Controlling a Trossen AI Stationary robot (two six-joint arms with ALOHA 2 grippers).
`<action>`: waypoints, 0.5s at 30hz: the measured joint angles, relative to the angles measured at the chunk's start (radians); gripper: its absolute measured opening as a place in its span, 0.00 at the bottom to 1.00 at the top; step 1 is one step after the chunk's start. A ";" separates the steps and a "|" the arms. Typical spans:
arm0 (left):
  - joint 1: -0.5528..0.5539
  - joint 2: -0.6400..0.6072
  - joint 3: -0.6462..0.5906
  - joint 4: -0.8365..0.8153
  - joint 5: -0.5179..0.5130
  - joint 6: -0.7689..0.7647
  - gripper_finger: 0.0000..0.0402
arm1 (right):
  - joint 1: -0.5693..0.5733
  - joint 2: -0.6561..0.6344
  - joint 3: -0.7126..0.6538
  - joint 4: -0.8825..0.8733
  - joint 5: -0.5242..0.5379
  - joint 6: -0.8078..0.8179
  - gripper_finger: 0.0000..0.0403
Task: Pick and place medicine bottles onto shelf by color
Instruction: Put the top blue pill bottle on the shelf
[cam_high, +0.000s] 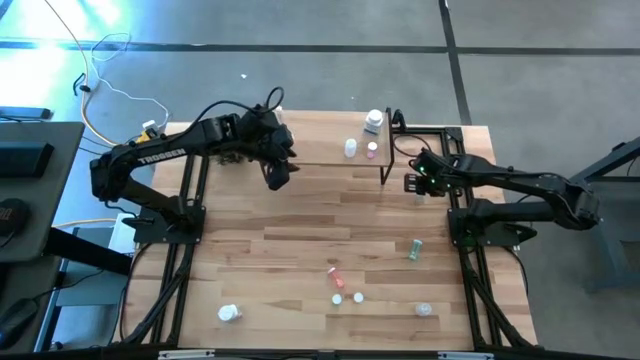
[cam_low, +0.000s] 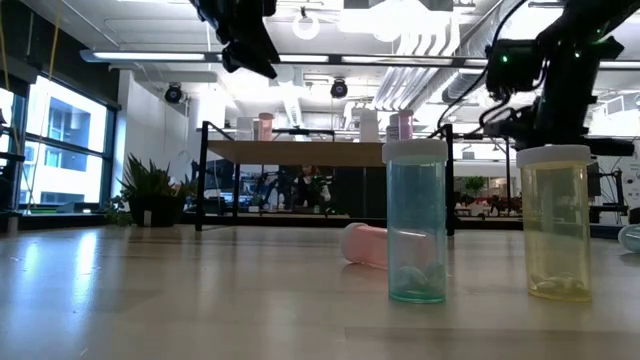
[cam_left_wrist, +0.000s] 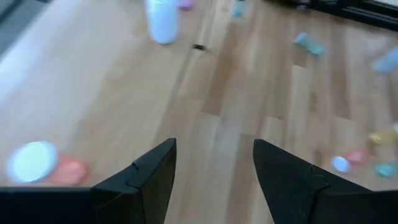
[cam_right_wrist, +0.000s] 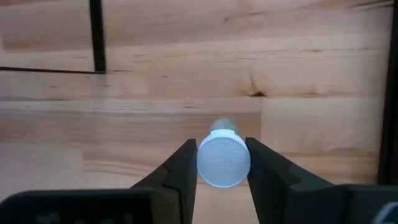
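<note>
The right tool pinches a white-capped bottle at the shelf's three o'clock end, probably mid-carry; next comes lifting it beside matching bottles. The left tool hangs spread above the tabletop.

The bottles in the left wrist view are blurry blobs, so their kind is hard to tell. A lying pink bottle is half hidden behind the green bottle. From above, the caps on the shelf are too small to read.
</note>
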 joint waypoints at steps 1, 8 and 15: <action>0.008 0.000 0.000 0.000 -0.012 0.003 0.50 | 0.000 0.000 0.015 -0.016 0.000 0.000 0.25; 0.057 0.000 0.000 0.001 -0.062 0.053 0.50 | 0.001 0.000 0.145 -0.117 0.005 -0.001 0.25; 0.089 0.000 0.000 0.003 -0.064 0.118 0.50 | 0.001 0.000 0.318 -0.186 0.098 -0.021 0.26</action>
